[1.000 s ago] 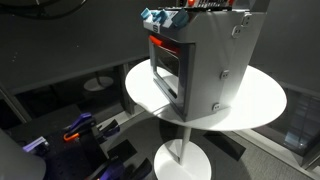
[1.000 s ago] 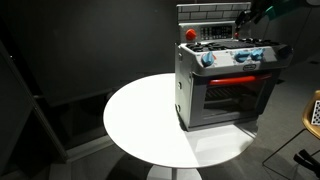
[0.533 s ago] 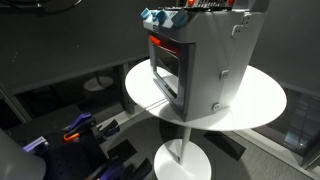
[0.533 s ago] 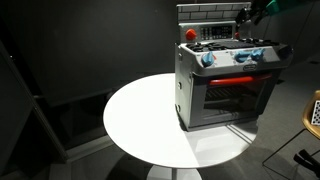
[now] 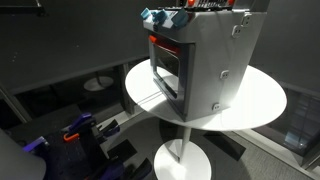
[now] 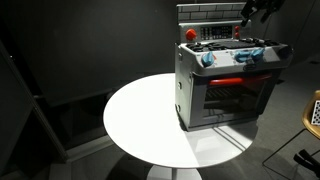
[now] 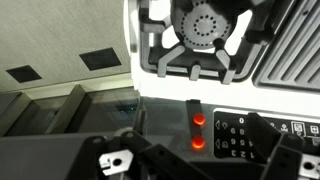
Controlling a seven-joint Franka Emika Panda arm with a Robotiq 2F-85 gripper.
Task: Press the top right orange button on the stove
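Note:
The stove is a grey metal toy oven with a dark glass door, and it stands on a round white table in both exterior views [image 5: 205, 60] [image 6: 225, 85]. Blue knobs [image 6: 240, 55] line its front top edge, and a red knob [image 6: 190, 34] sits at one top corner. In the wrist view I look down on the stove top: a black burner grate [image 7: 205, 30], two glowing orange buttons [image 7: 199, 121] [image 7: 198, 143] and a keypad panel [image 7: 240, 135]. My gripper [image 7: 205, 162] [image 6: 255, 12] hovers above the stove's back corner. Its fingers look apart and empty, and the orange buttons show between them.
The round white table [image 6: 140, 115] [image 5: 260, 100] stands on a pedestal base [image 5: 180, 160]. The stove takes up one side of it. Dark curtains surround the scene. Purple and orange items [image 5: 80, 130] lie on a black stand, and a stool [image 6: 313, 110] stands at the frame's edge.
My gripper has shifted slightly above the stove's back corner. The stove has not moved.

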